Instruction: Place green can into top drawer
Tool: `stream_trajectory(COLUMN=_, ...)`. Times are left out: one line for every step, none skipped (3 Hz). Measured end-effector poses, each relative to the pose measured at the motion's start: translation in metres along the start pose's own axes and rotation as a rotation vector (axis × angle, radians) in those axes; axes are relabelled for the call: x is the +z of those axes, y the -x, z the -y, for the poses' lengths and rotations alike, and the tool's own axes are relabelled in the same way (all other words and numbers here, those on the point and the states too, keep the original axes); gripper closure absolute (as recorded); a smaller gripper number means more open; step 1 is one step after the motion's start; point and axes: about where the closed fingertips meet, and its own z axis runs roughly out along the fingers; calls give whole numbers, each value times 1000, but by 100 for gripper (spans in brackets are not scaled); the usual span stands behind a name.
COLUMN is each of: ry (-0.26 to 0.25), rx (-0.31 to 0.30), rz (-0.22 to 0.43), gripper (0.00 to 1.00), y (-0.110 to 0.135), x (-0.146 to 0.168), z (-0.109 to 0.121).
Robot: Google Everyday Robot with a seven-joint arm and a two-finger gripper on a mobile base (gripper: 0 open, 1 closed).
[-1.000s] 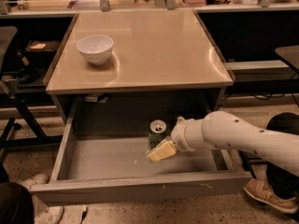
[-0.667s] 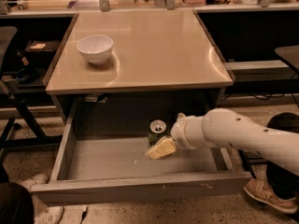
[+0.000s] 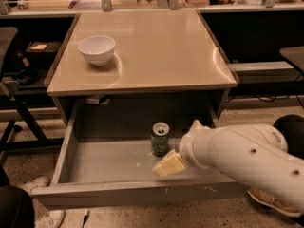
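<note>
The green can [image 3: 160, 139] stands upright on the floor of the open top drawer [image 3: 109, 163], near the middle and toward the back. My gripper [image 3: 168, 164], with pale yellow tips, is inside the drawer just in front of and slightly right of the can. It is apart from the can. The white arm [image 3: 237, 158] reaches in from the right over the drawer's front right corner.
A white bowl [image 3: 97, 49] sits on the desk top [image 3: 156, 51] at the back left. The drawer's front panel [image 3: 142, 193] juts toward the camera. A chair base [image 3: 19, 113] stands to the left, and shelving and clutter lie behind the desk.
My gripper has drawn back a little from the can, toward the drawer's front. The can has not moved.
</note>
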Motion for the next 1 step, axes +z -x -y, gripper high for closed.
stream_trajectory(ry=-67, rx=-42, rz=-15, gripper=0, y=-2, x=-23, z=0)
